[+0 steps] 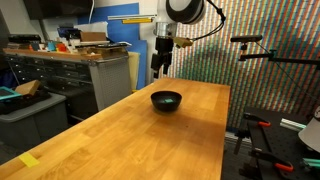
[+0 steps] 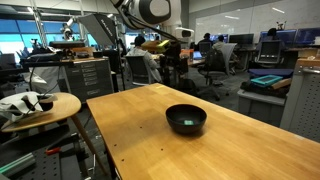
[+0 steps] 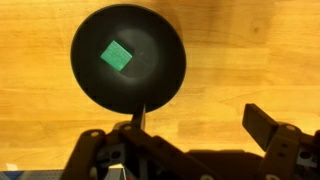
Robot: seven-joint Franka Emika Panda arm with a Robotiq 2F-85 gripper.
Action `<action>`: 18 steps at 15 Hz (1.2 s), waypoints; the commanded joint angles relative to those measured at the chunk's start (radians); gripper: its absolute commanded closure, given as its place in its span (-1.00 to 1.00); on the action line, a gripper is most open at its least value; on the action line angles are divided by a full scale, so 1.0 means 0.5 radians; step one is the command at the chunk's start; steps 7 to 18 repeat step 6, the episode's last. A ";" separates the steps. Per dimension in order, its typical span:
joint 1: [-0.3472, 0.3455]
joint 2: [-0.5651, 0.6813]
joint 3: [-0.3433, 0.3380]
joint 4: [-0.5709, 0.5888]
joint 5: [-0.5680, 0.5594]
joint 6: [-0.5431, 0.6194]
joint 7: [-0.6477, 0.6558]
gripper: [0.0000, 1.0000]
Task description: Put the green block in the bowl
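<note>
Step in hand: the placing is judged done, with only the retreat left, since the green block (image 3: 117, 56) is seen lying inside the bowl (image 3: 150, 85).
Green block: it is shown flat on the bowl's floor, off-centre, touched by nothing; a green speck is also made out in the bowl in an exterior view (image 2: 186, 122).
Bowl: it is set upright on the table (image 1: 150, 140), toward the far end and roughly midway between the long edges (image 1: 166, 104).
Claw: the gripper (image 3: 180, 150) (image 1: 160, 68) is spread wide and empty, with nothing held between its fingers (image 3: 268, 128); it is held high above the table near the far edge, clear of the bowl.
Next move: only a clean withdrawal is judged to be called for, kept up and away so that the bowl's rim is not knocked.
Risk: little is judged to remain, as the block is well below the rim.
</note>
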 commanded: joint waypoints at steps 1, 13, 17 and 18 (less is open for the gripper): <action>-0.017 -0.002 0.010 0.027 -0.004 -0.044 -0.010 -1.00; -0.023 -0.007 0.009 0.049 -0.004 -0.080 -0.026 -1.00; -0.023 -0.007 0.009 0.049 -0.004 -0.080 -0.026 -1.00; -0.023 -0.007 0.009 0.049 -0.004 -0.080 -0.026 -1.00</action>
